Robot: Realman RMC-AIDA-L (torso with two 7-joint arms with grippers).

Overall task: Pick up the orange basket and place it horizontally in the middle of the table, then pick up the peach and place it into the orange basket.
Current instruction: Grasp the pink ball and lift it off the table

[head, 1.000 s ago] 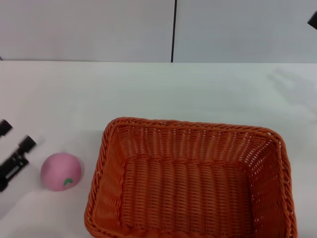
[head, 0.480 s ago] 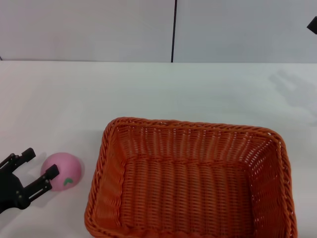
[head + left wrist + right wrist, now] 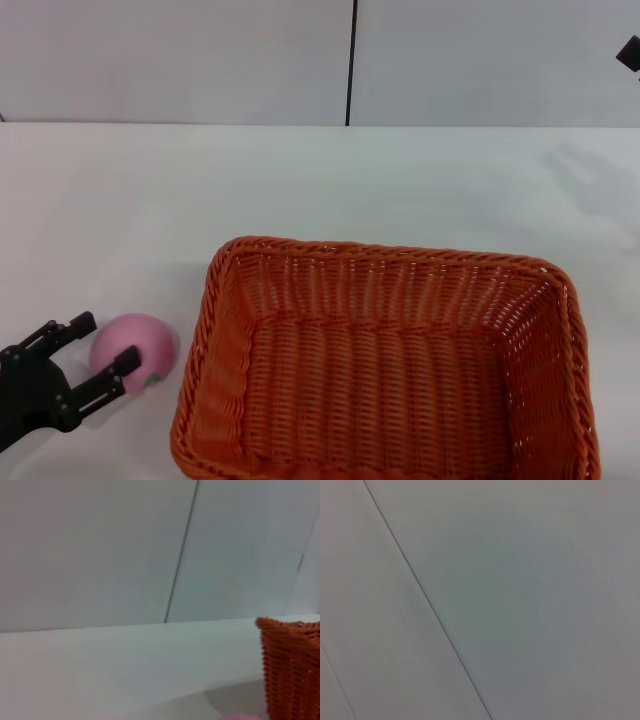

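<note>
The orange basket (image 3: pixel 380 252) lies lengthwise on the white table (image 3: pixel 300 180), filling the near middle and right of the head view. Its corner (image 3: pixel 292 665) also shows in the left wrist view. The pink peach (image 3: pixel 142 338) rests on the table just left of the basket; only a pink sliver of it (image 3: pixel 240 717) shows in the left wrist view. My left gripper (image 3: pixel 107 340) is open at the near left, one finger left of the peach and one overlapping its middle. Only a black corner of my right gripper (image 3: pixel 630 52) shows, raised at the far right edge.
A pale wall with a dark vertical seam (image 3: pixel 351 60) stands behind the table's far edge. The right wrist view shows only that wall. The basket's left rim sits close beside the peach.
My left gripper has come in from the left edge toward the basket, and its open fingers now reach the peach. The peach has shifted slightly toward the basket.
</note>
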